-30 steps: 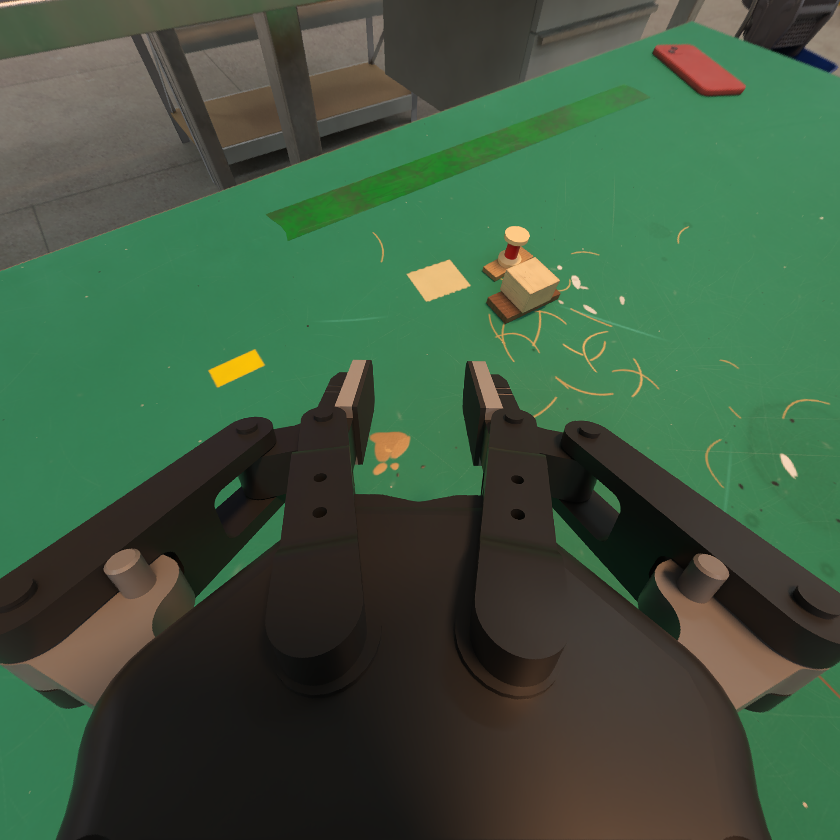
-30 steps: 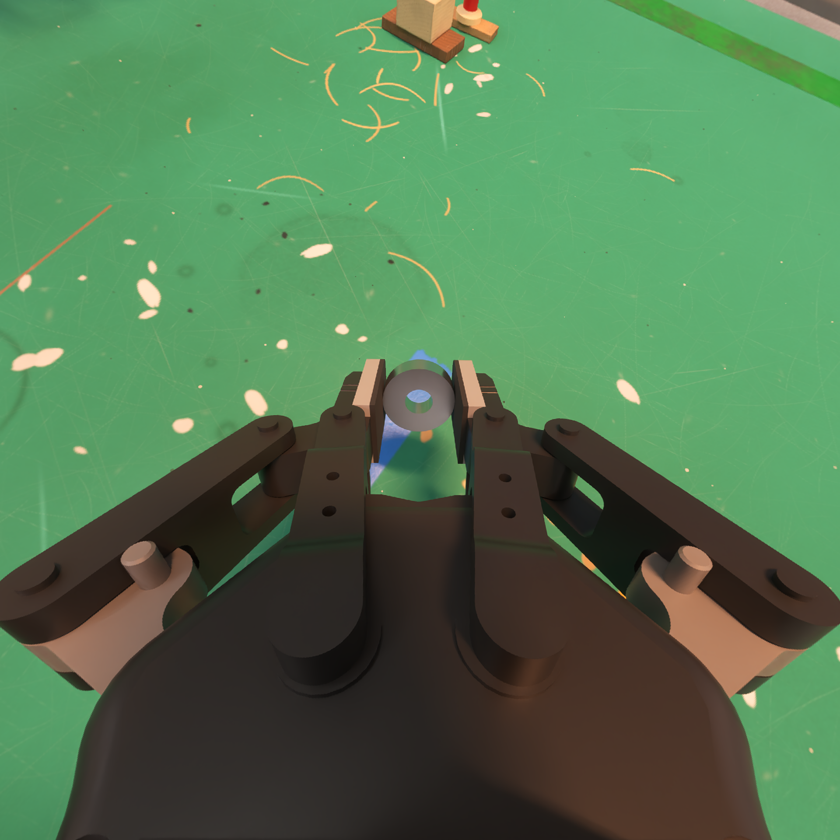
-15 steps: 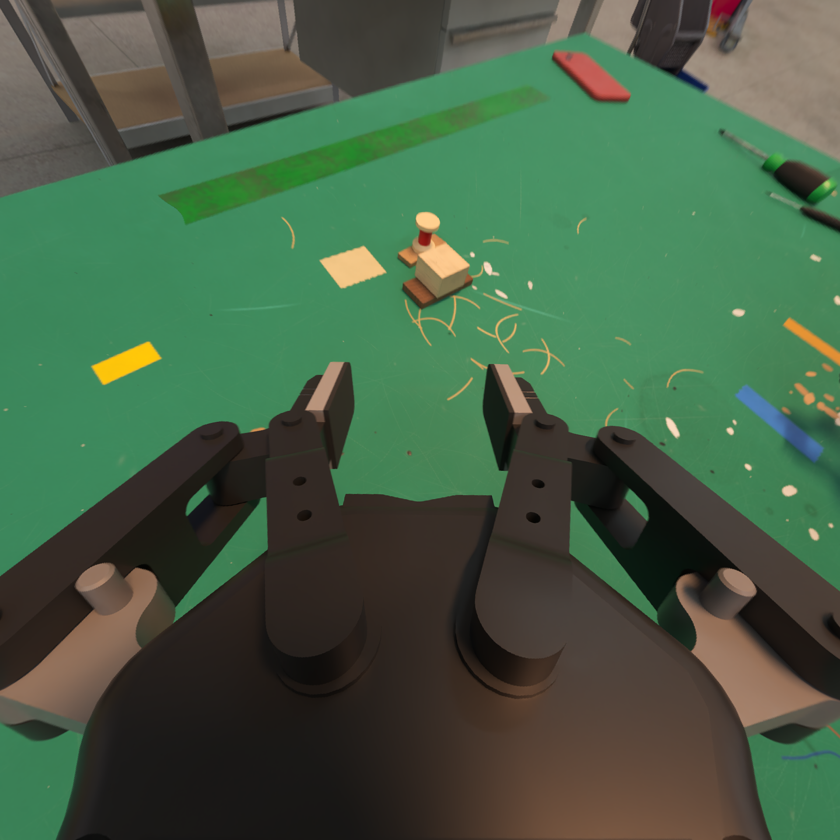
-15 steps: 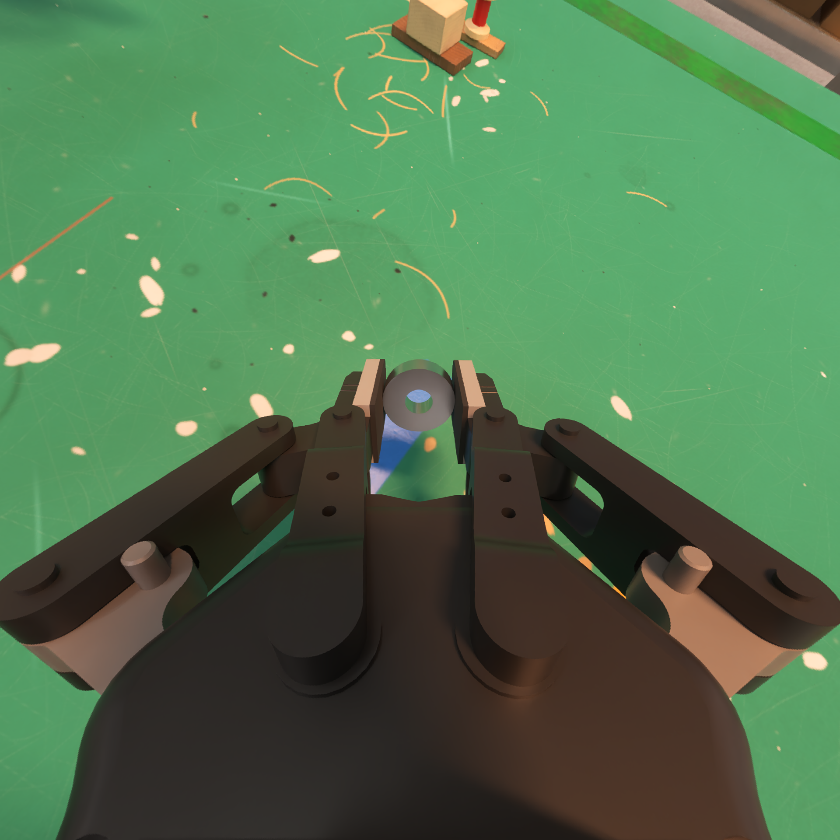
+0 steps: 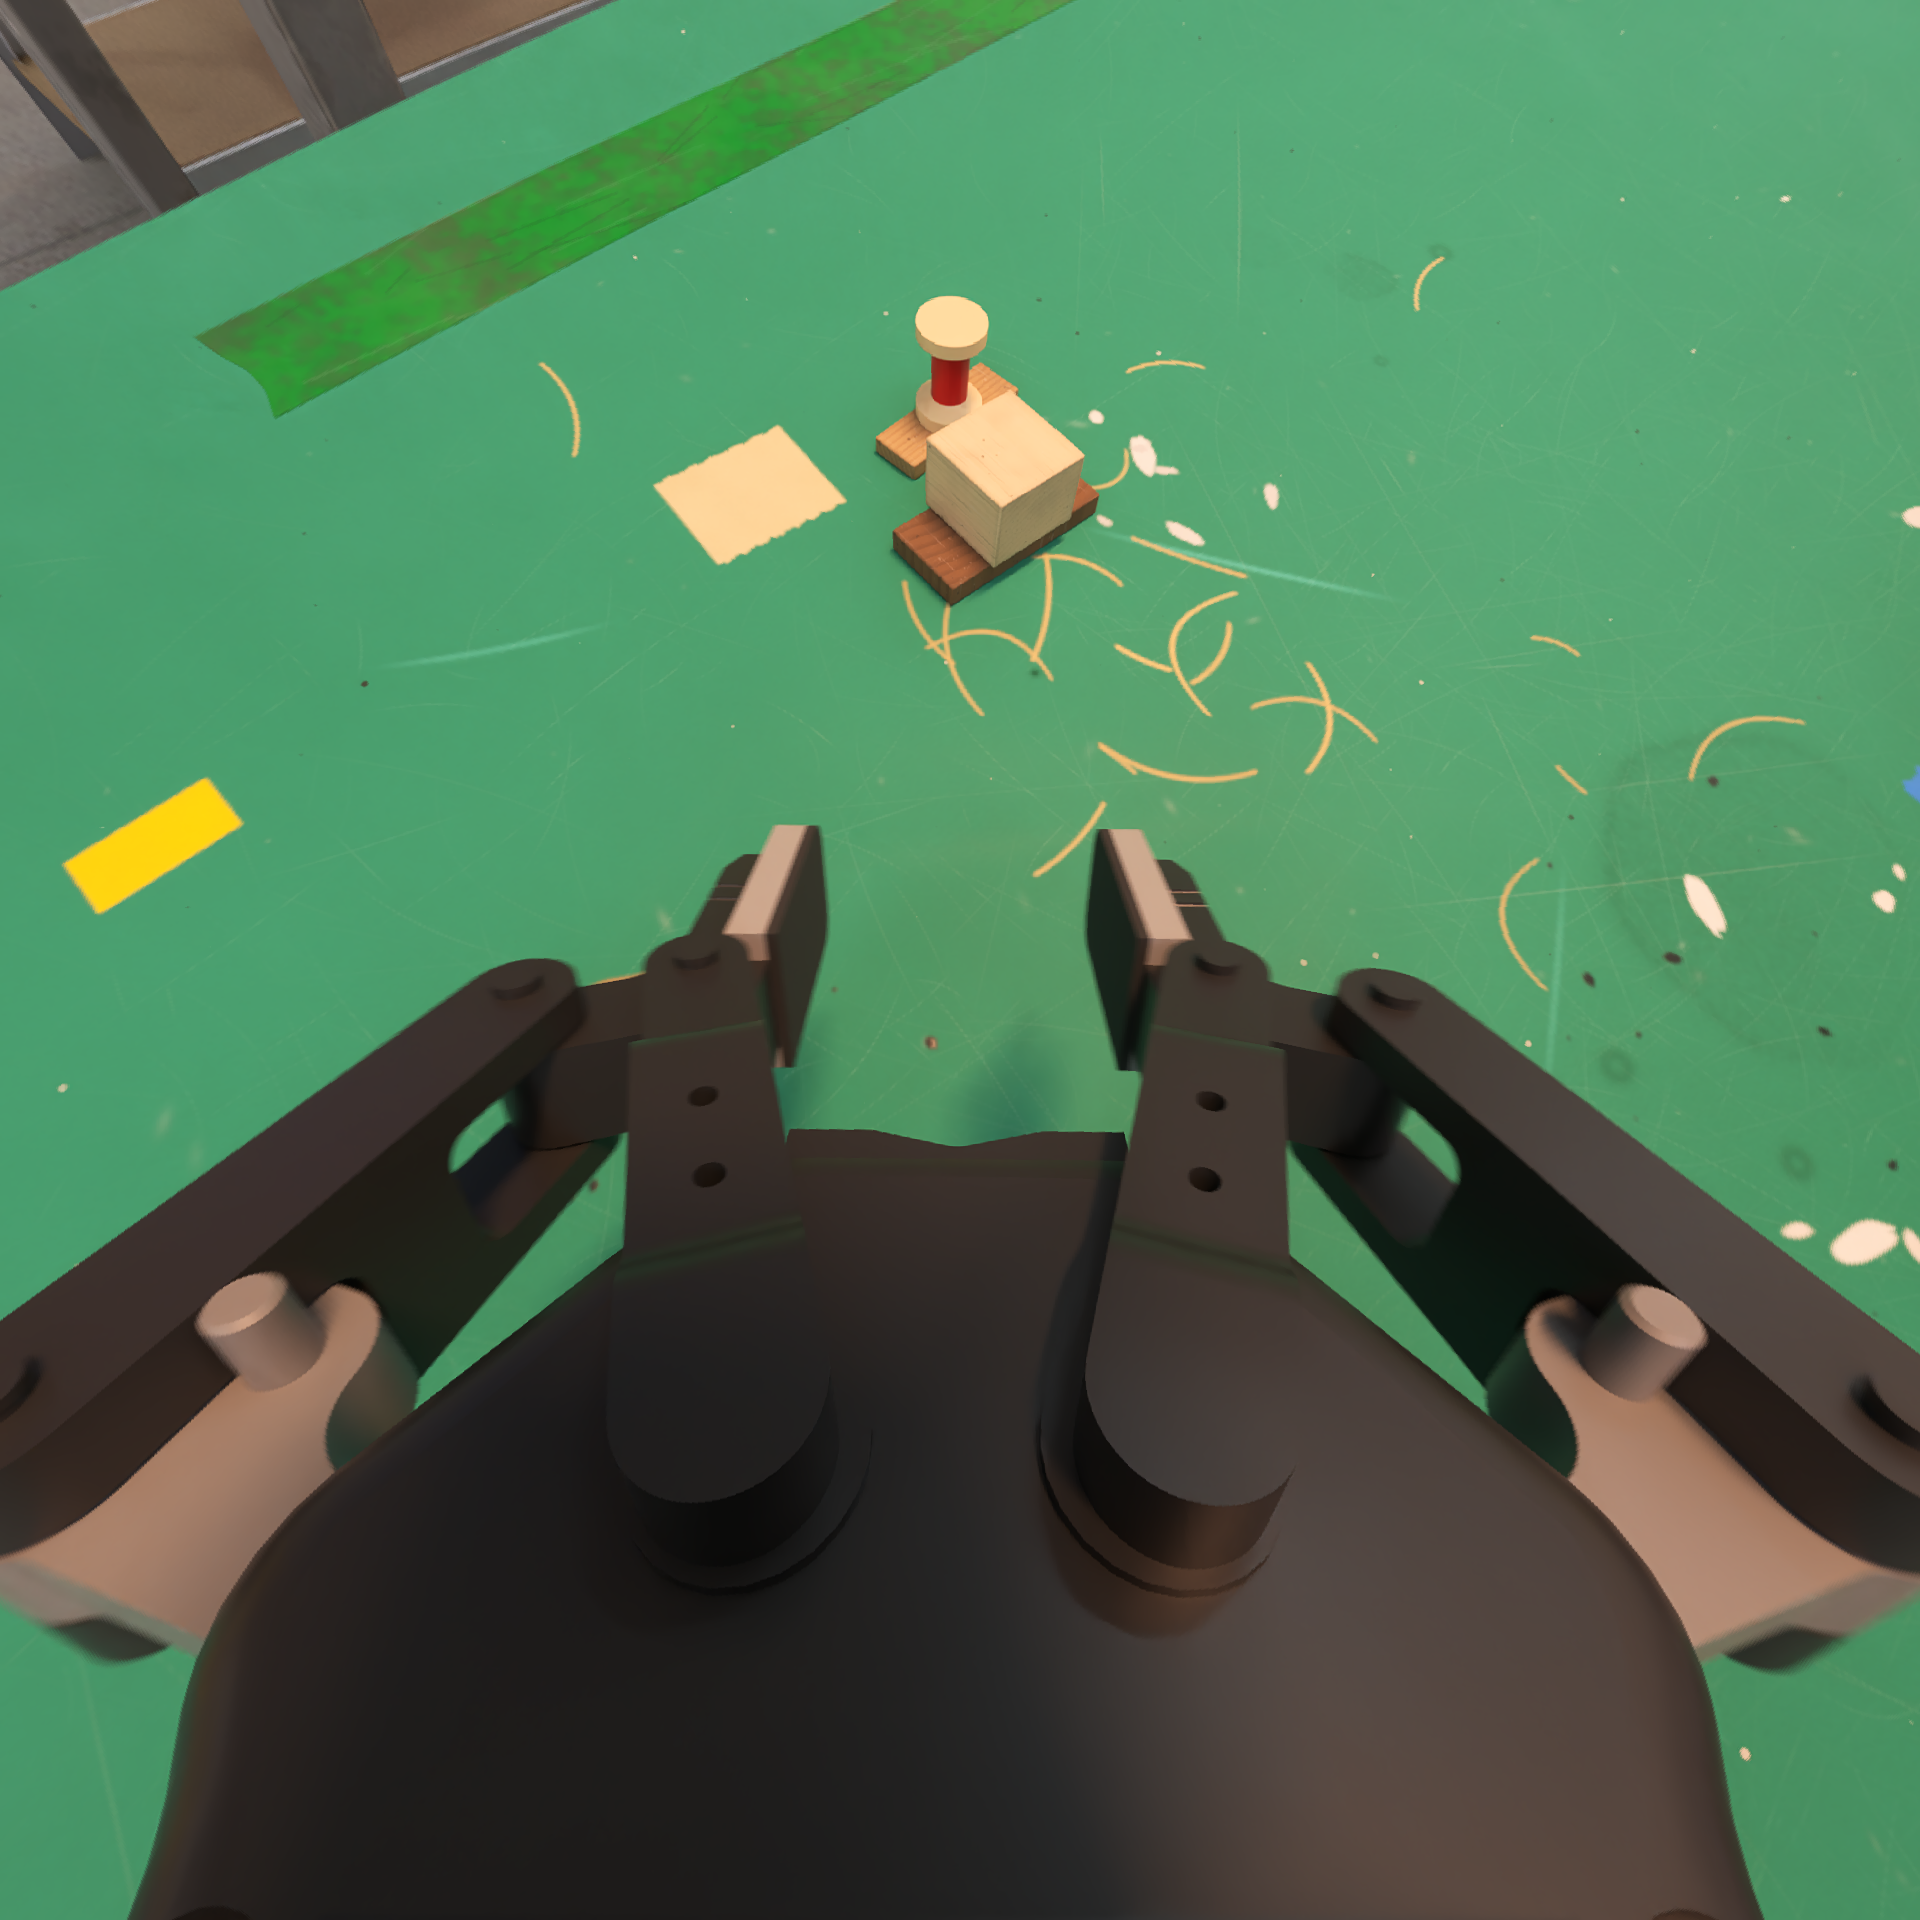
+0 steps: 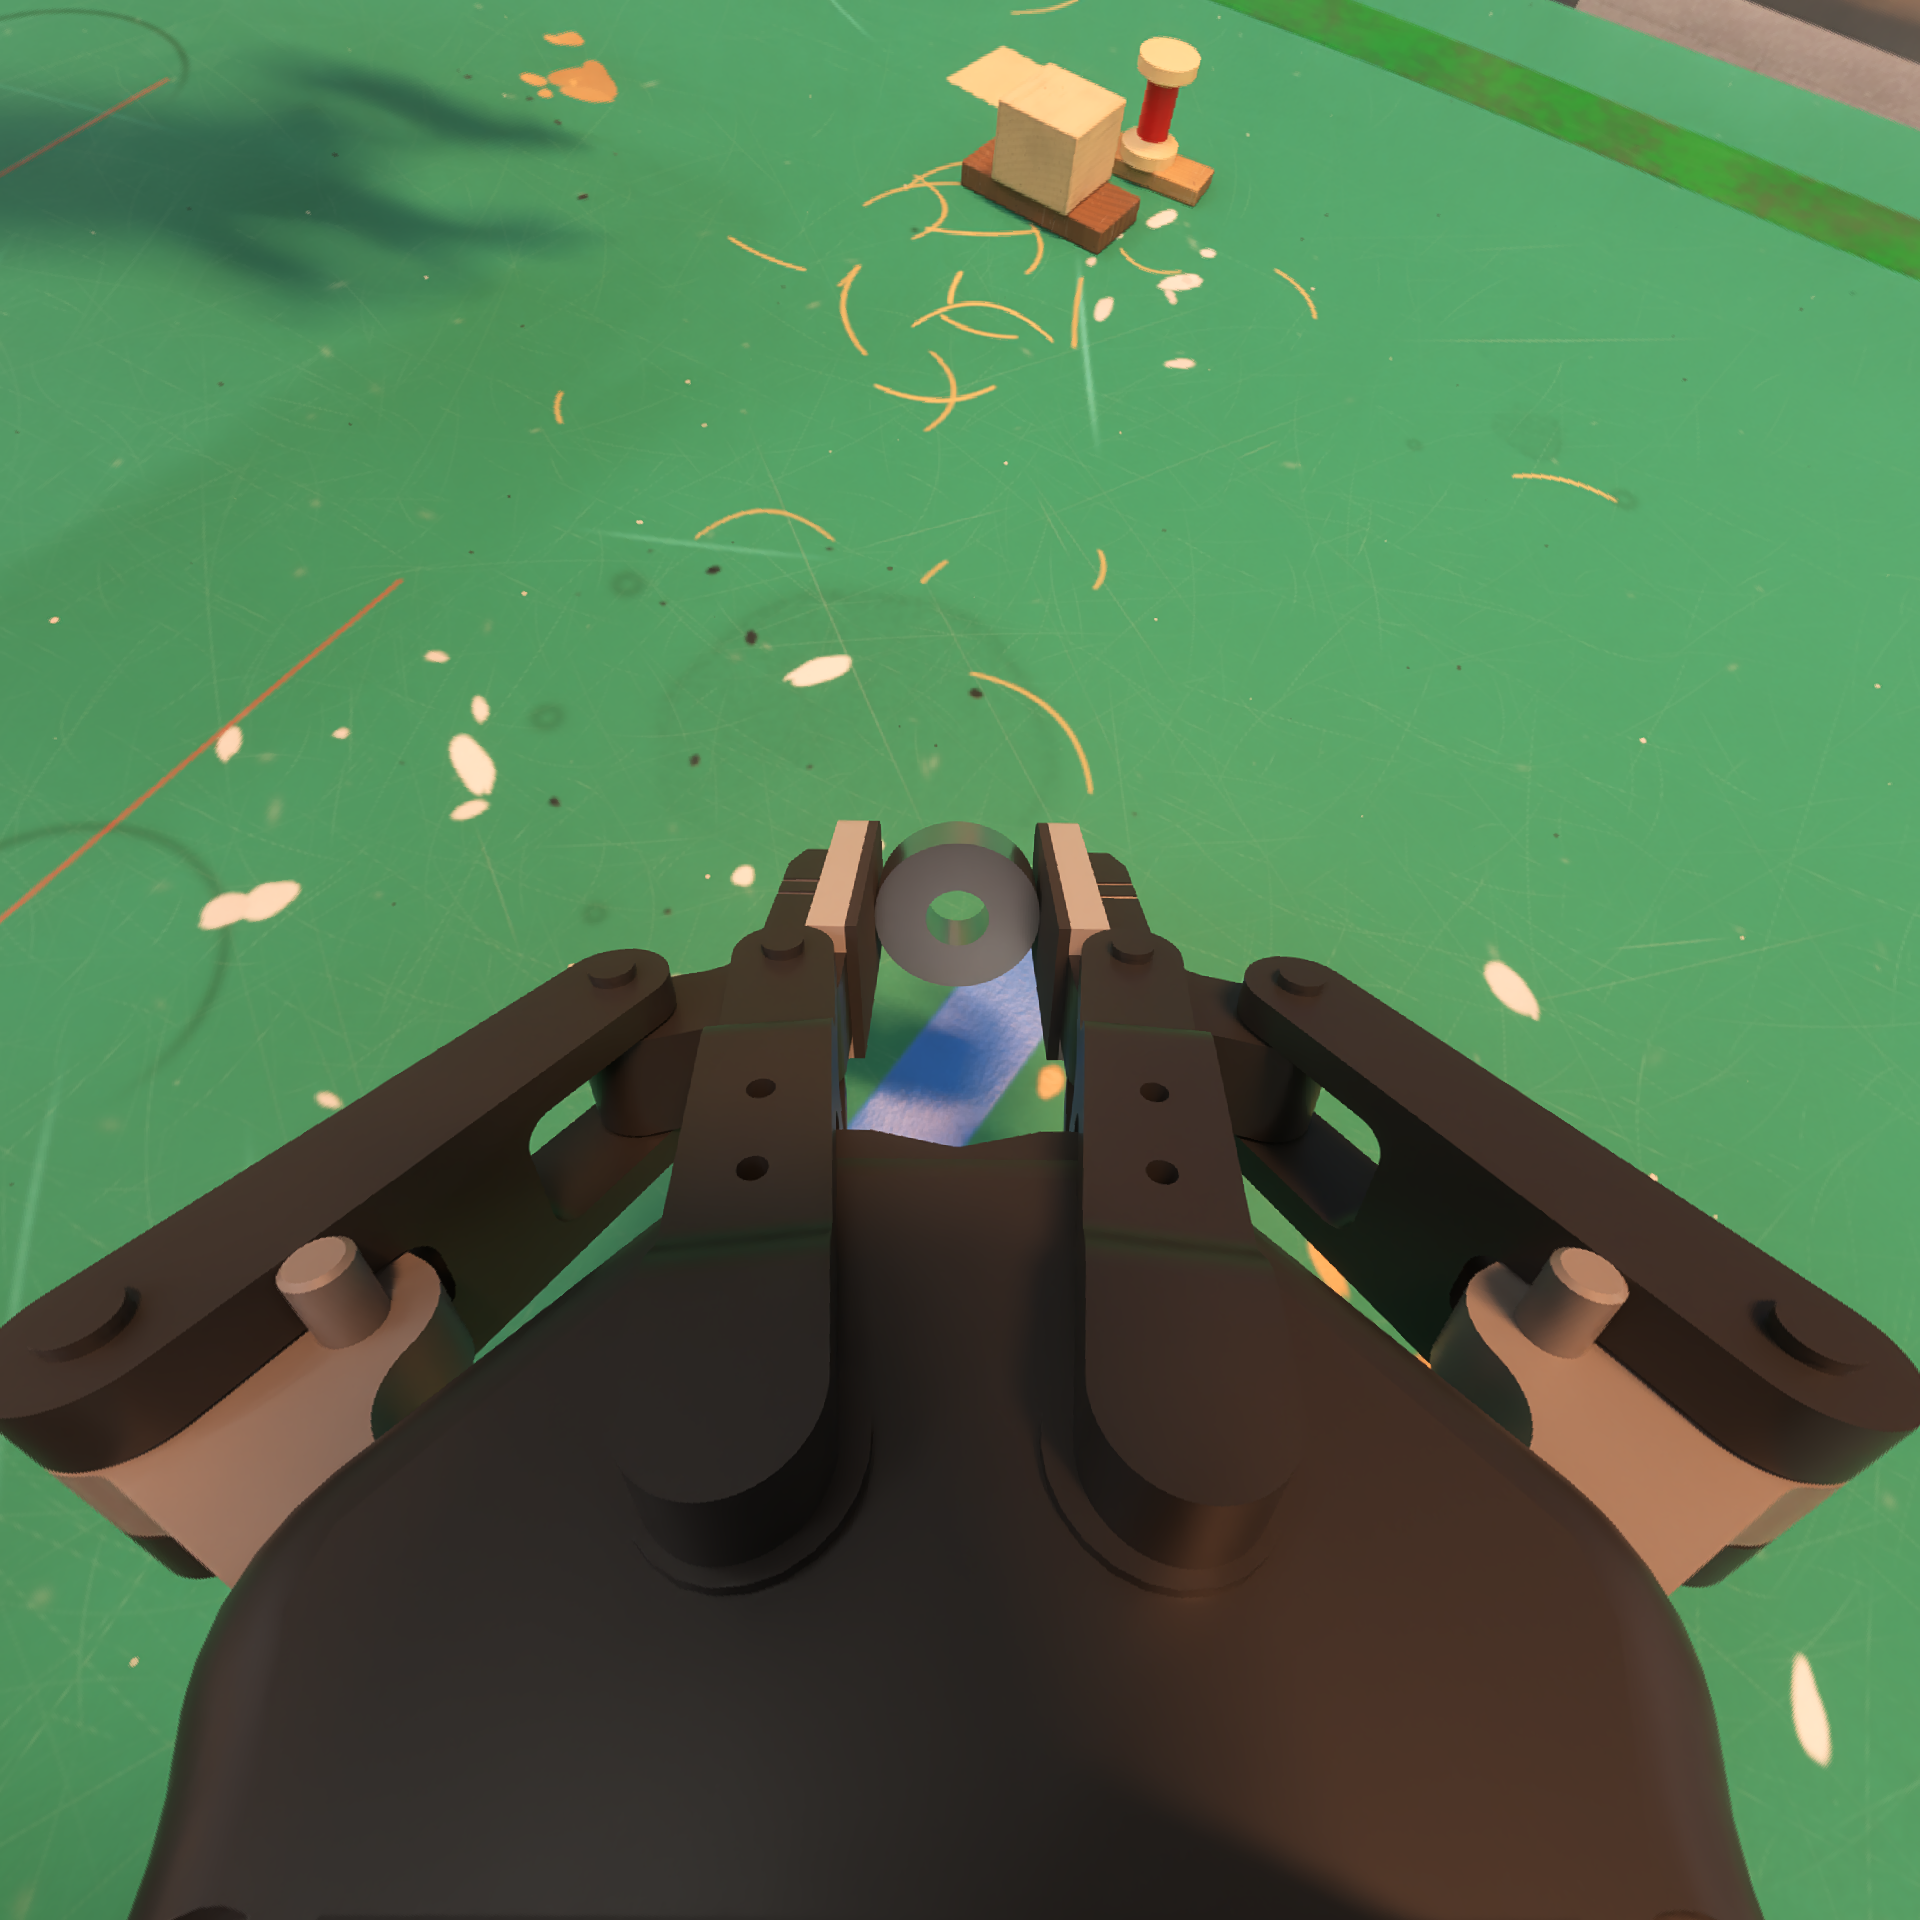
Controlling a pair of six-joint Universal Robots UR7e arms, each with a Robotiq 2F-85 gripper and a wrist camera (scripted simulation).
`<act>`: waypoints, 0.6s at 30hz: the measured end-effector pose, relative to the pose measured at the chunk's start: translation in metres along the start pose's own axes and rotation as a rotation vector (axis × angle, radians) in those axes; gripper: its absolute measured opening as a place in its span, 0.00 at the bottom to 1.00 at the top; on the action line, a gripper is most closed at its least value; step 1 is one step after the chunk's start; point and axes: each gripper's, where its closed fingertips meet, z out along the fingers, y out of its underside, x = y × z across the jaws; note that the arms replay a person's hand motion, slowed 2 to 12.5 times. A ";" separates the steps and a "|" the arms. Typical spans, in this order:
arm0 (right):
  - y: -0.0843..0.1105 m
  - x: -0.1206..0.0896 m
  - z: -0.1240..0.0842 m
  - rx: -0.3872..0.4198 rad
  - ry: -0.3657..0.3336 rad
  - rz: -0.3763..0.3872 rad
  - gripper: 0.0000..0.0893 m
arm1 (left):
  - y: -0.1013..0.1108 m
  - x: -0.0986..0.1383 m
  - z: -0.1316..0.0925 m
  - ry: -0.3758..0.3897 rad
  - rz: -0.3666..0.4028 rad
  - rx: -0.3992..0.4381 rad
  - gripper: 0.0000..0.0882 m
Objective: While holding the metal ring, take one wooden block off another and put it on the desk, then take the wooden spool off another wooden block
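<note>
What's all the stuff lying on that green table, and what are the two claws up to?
desk: one, green, scuffed, under everything
pale wooden block: one, cube, on the dark flat block
dark flat block: one, brown, on the desk
wooden spool: one, red middle, upright on the light flat block
light flat block: one, tan, just behind the dark one
cream patch: one, flat, beside the blocks
yellow strip: one, flat, left side
green strip: one, long, far edge
blue strip: one, under the right claw
metal ring: one, grey, in the right claw
left claw: open, empty
right claw: shut on the ring
</note>
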 end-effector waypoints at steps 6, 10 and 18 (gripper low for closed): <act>-0.003 0.001 0.000 -0.003 0.015 -0.025 0.29 | -0.004 -0.009 0.004 -0.014 -0.025 0.015 0.16; -0.003 0.002 0.000 -0.008 0.026 -0.040 0.29 | -0.003 -0.023 0.002 -0.082 -0.026 0.008 0.15; -0.005 0.002 0.000 -0.003 0.031 -0.037 0.29 | 0.000 -0.044 -0.004 -0.132 0.007 0.004 0.21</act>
